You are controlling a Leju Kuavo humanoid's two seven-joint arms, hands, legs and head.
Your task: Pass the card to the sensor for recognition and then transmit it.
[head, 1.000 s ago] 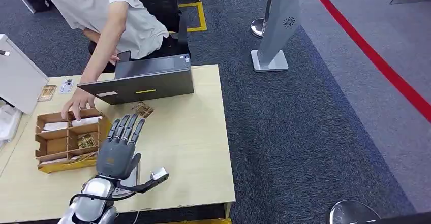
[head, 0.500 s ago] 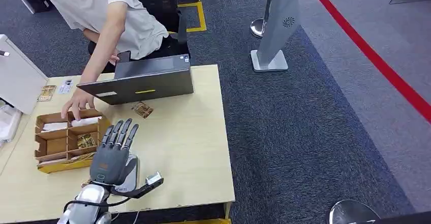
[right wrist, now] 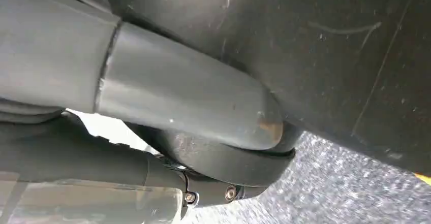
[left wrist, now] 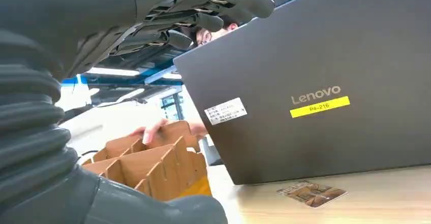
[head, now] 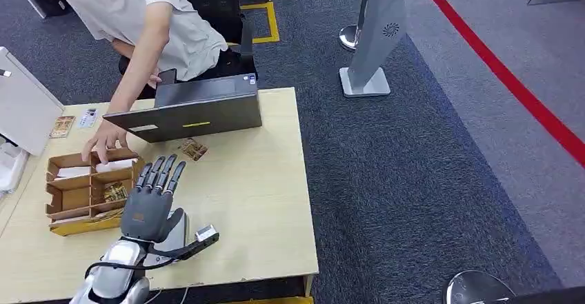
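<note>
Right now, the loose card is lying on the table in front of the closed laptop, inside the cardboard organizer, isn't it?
Not quite. The card lies on the bare table in front of the laptop, outside the cardboard organizer. The head view shows it.

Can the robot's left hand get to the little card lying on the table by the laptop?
Probably yes. The left hand is open, and the card lies flat just ahead of its fingertips on bare table, in front of the laptop, with nothing between them.

The left arm point(head: 114, 276) comes in from below, silver; its left hand point(head: 148, 204) is flat, palm down, fingers point(head: 160, 173) extended forward and slightly apart, holding nothing; the right hand point(right wrist: 188, 107) is out of the head view.
</note>
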